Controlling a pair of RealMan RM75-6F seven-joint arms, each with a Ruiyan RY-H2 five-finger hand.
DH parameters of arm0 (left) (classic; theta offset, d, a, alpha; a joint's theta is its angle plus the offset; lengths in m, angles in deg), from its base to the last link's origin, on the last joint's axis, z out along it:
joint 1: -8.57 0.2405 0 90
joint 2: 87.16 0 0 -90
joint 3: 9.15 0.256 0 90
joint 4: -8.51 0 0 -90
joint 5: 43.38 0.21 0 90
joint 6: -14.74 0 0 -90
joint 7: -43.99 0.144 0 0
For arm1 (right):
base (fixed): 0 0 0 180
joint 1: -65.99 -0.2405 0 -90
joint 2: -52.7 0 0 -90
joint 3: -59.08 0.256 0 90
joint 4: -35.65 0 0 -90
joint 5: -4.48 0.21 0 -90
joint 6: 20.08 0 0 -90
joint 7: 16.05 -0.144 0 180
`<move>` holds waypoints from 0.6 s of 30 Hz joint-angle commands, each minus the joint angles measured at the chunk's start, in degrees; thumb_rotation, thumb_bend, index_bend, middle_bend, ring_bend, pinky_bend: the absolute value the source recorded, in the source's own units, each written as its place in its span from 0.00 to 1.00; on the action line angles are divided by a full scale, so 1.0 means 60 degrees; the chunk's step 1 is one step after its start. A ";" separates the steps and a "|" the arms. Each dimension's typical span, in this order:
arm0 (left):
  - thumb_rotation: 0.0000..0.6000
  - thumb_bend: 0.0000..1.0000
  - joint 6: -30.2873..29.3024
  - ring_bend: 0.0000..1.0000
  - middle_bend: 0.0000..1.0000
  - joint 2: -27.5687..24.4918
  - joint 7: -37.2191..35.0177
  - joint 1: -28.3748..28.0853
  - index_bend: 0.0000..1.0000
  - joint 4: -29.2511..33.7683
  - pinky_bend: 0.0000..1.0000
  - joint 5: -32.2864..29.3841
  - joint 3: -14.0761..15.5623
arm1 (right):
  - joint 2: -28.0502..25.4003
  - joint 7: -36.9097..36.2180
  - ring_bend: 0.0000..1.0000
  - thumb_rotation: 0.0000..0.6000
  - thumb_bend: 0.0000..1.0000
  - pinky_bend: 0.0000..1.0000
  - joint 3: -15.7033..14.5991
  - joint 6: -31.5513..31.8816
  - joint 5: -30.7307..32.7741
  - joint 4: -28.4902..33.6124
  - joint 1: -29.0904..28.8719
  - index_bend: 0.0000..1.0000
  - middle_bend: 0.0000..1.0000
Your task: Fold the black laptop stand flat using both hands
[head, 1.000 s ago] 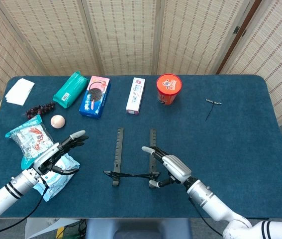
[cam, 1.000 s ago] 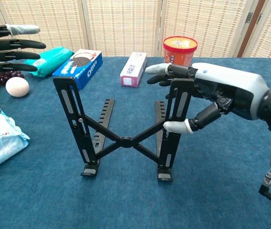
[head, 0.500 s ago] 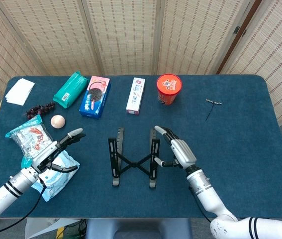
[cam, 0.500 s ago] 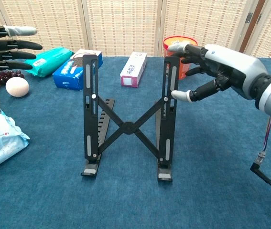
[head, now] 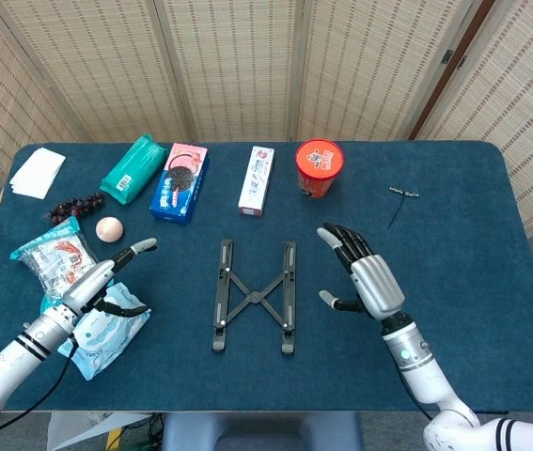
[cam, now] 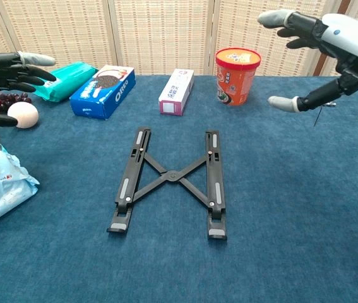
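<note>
Stand dropped flat since earlier; right hand lifted clear, left hand apart, fingers spread, empty.

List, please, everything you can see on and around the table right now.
Laptop stand: one, black, folded flat at table centre.
Cup noodles: one, red-orange, far centre.
Toothpaste box: one, white, left of the cup.
Oreo box: one, blue, far left-centre.
Green packet: one, beside the Oreo box.
Egg: one, pale, left.
Grapes: one bunch, dark, left.
White tissue: one, far left corner.
Snack bag and wet wipes pack: one each, light blue, left edge.
Small tool: one, dark, far right.
Table: one, blue cloth.
Left hand: open, over the bag and wipes.
Right hand: open, right of the stand.
</note>
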 commanded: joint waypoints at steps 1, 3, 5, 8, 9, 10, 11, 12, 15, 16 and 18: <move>1.00 0.18 0.0520 0.07 0.11 0.1112 0.3054 0.0060 0.04 -0.0757 0.05 -0.0834 -0.0561 | -0.0406 0.0867 0.00 1.00 0.11 0.07 -0.0332 0.0081 -0.0511 -0.0251 0.0092 0.00 0.04; 1.00 0.18 0.0628 0.07 0.11 0.1428 0.3607 0.0037 0.04 -0.0962 0.05 -0.0966 -0.0677 | -0.0478 0.1249 0.00 1.00 0.08 0.07 -0.0419 -0.0013 -0.0585 -0.0281 0.0079 0.00 0.03; 1.00 0.18 0.0794 0.07 0.10 0.1779 0.4160 -0.0033 0.02 -0.1226 0.05 -0.1045 -0.0779 | -0.0490 0.1650 0.00 1.00 0.06 0.05 -0.0518 -0.0173 -0.0614 -0.0323 0.0052 0.00 0.01; 1.00 0.18 0.1049 0.06 0.08 0.2207 0.4685 -0.0159 0.00 -0.1474 0.04 -0.1112 -0.0908 | -0.0435 0.2074 0.00 1.00 0.05 0.02 -0.0623 -0.0417 -0.0603 -0.0318 -0.0003 0.00 0.00; 1.00 0.18 0.1090 0.06 0.08 0.2330 0.4819 -0.0191 0.00 -0.1548 0.04 -0.1111 -0.0947 | -0.0410 0.2198 0.00 1.00 0.05 0.01 -0.0660 -0.0489 -0.0608 -0.0331 -0.0020 0.00 0.00; 1.00 0.18 0.1137 0.06 0.07 0.2493 0.4974 -0.0230 0.00 -0.1659 0.04 -0.1104 -0.0993 | -0.0355 0.2360 0.00 1.00 0.05 0.01 -0.0704 -0.0567 -0.0613 -0.0368 -0.0038 0.00 0.00; 1.00 0.18 0.1164 0.06 0.07 0.2622 0.5086 -0.0257 0.00 -0.1759 0.04 -0.1097 -0.1025 | -0.0296 0.2452 0.00 1.00 0.05 0.00 -0.0726 -0.0610 -0.0608 -0.0399 -0.0045 0.00 0.00; 1.00 0.18 0.1179 0.06 0.07 0.2749 0.5197 -0.0277 0.00 -0.1865 0.03 -0.1083 -0.1051 | -0.0222 0.2500 0.00 1.00 0.04 0.00 -0.0747 -0.0652 -0.0611 -0.0450 -0.0057 0.00 0.00; 1.00 0.18 0.1185 0.05 0.07 0.3145 0.5546 -0.0332 0.00 -0.2242 0.03 -0.0995 -0.1112 | 0.0041 0.2749 0.00 1.00 0.04 0.00 -0.0791 -0.0821 -0.0546 -0.0761 -0.0101 0.00 0.00; 1.00 0.18 0.1146 0.05 0.07 0.3302 0.5664 -0.0345 0.00 -0.2394 0.03 -0.0956 -0.1145 | 0.0160 0.2881 0.00 1.00 0.04 0.00 -0.0796 -0.0869 -0.0529 -0.0915 -0.0123 0.00 0.00; 1.00 0.18 0.1117 0.05 0.07 0.3511 0.5779 -0.0363 0.00 -0.2587 0.03 -0.0924 -0.1197 | 0.0353 0.3041 0.00 1.00 0.04 0.00 -0.0802 -0.0929 -0.0503 -0.1124 -0.0149 0.00 0.00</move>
